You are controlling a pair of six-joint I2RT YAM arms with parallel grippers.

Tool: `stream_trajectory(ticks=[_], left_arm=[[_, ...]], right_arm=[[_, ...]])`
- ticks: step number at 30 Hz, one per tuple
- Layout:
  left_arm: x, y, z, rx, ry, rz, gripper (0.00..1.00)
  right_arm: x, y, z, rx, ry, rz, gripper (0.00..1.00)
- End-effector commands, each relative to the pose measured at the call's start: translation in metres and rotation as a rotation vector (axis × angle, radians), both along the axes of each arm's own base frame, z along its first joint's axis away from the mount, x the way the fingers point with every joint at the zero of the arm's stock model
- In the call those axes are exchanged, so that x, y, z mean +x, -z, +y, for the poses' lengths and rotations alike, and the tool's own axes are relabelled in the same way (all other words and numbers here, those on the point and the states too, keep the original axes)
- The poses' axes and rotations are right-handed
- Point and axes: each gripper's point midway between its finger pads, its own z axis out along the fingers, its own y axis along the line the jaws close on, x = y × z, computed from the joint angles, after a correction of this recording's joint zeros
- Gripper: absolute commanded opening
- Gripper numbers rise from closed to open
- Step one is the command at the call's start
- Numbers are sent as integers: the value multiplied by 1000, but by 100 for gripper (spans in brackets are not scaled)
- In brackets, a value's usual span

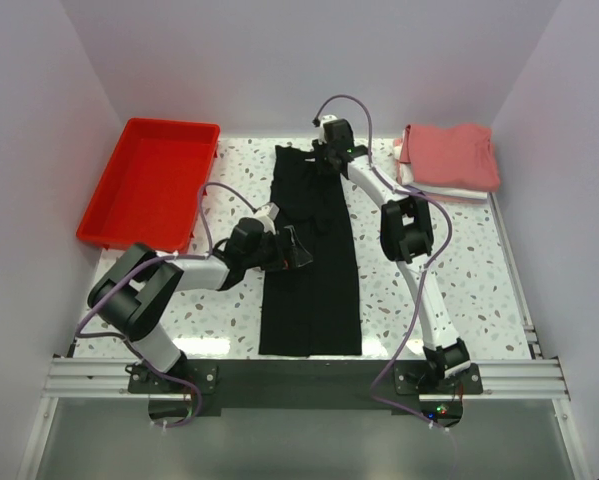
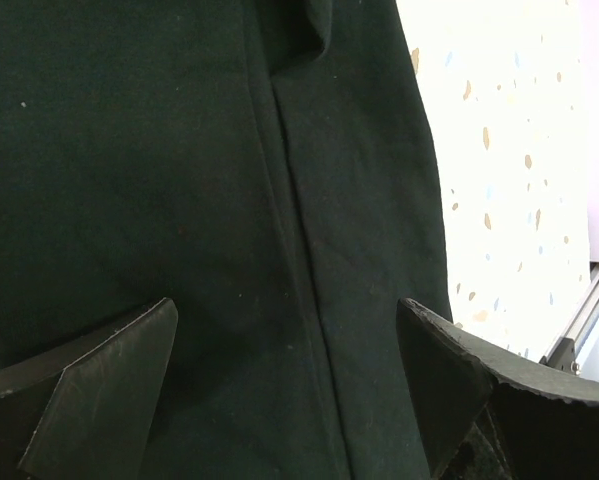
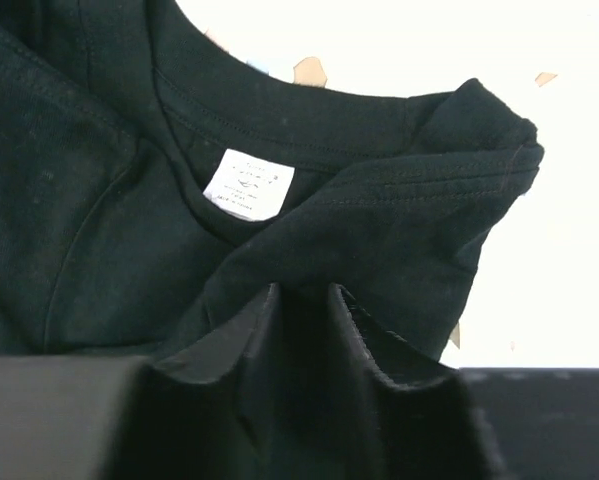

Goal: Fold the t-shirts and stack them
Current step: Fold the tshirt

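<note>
Folding the black shirt (image 1: 311,290), a long strip on the table (image 1: 459,270): my right gripper (image 3: 304,292) pinches its collar end, my left gripper (image 2: 287,310) hangs wide over its middle. Next, I think, I let go of the collar end

On the bench (image 1: 449,270) the long t-shirt (image 1: 314,260) lies lengthwise in the middle, neck end away from the arm bases. The tray (image 1: 151,180) sits left of it toward the far corner, and the stack of folded t-shirts (image 1: 449,160) sits right of it at the far corner, both apart from it. The left hand (image 1: 295,250) is over its left edge mid-length, and the right hand (image 1: 325,160) is at its neck end.
</note>
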Motion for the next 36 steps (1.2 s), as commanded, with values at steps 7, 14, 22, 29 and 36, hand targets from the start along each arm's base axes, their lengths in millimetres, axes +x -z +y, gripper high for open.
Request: stream_trajectory(ticks=[7, 14, 22, 29, 36], left_arm=[[-9, 16, 20, 63, -51, 36, 96], [-13, 21, 23, 73, -56, 49, 96], [-15, 22, 27, 86, -64, 51, 96], [-17, 25, 28, 88, -64, 58, 96], [-19, 28, 29, 92, -64, 69, 96]], right_arm=[[22, -52, -5, -7, 55, -154, 0], [24, -63, -10, -44, 50, -179, 0], [22, -51, -40, -203, 102, -165, 0], [26, -72, -51, -235, 128, -207, 0], [30, -76, -70, -267, 173, -200, 0]])
